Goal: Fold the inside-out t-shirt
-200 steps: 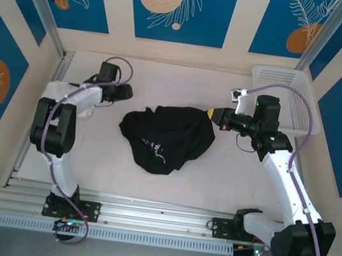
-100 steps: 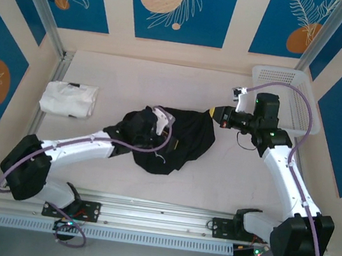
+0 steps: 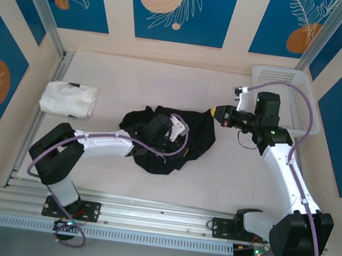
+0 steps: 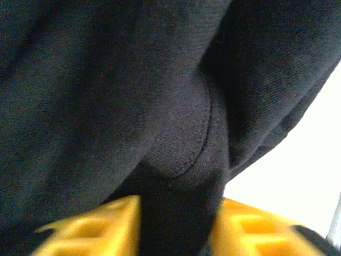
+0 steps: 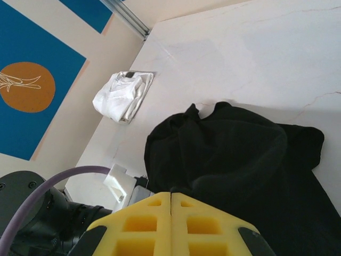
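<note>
T-shirt (image 3: 189, 134): a crumpled black heap at the centre of the table (image 3: 165, 82). Left gripper (image 4: 178, 224): 2 yellow fingers are closing on a fold of the t-shirt between them. Right gripper (image 5: 170, 208): fingers pressed together on the heap's edge at 2 o'clock, holding it up off the table. White garment (image 3: 68, 98): folded, at 9 o'clock, well apart.

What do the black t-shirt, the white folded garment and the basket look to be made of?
The black t-shirt: soft matte knit cloth, probably cotton; fine weave and limp folds show up close. The white folded garment: soft cloth too, creased; fibre unclear. The basket: white rigid plastic, likely, from its regular mesh walls.
</note>
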Controlling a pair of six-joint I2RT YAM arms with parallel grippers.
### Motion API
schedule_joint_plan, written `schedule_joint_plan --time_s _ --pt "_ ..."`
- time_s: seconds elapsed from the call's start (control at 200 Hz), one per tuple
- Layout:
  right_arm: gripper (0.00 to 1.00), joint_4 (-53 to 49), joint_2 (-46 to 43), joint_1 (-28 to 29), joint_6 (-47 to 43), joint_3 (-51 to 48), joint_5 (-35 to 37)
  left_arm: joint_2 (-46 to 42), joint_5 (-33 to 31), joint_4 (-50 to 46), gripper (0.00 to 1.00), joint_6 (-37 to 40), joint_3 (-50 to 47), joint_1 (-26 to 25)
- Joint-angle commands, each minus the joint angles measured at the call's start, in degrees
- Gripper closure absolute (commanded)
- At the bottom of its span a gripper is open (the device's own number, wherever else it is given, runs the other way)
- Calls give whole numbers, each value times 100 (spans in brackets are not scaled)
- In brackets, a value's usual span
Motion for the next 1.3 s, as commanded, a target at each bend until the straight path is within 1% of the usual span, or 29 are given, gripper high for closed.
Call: schedule_joint_plan --time_s 0.0,0.105,0.21,0.31,0.4,0.445,0.58,0.68,0.79,0.915,1.01,1.095,1.175,1.295 --pt "100 -123 34 -60 -133 263 -108 -9 206 191 83 105 222 7" --pt "100 -314 52 -153 -256 606 -139 -497 171 -15 100 184 266 237" --pt "100 -573 -15 -352 -426 1215 -93 -1404 273 -106 100 24 289 817" --pt "100 -505 -105 -467 -399 1634 -53 -2227 417 283 100 -501 180 1523" --pt "100 -380 -105 -458 -306 1850 -80 -2610 621 369 100 -791 283 2050" --pt "100 -271 -89 -445 -242 1891 -84 -2709 692 342 100 -821 372 2204" --pt "100 50 -5 -350 16 1844 -83 -2812 712 185 100 -681 547 2379" --pt "100 0 76 -270 32 1832 61 -2963 600 222 100 -692 472 2530" --pt "100 -236 105 -307 12 1876 480 -3233 374 315 100 -937 293 2840" --pt "100 -187 71 -405 162 1980 680 -3485 -88 197 100 -1404 168 3264" --pt "100 19 81 -407 294 2108 648 -3593 -370 99 100 -1561 175 3395" --pt "100 348 158 -326 429 2238 358 -3567 -553 -106 100 -1535 413 3401" --pt "100 573 359 -163 515 2532 130 -3439 -547 -37 100 -1543 712 3396" --pt "100 575 784 182 479 3366 43 -3200 -363 272 100 -1634 1340 3396"
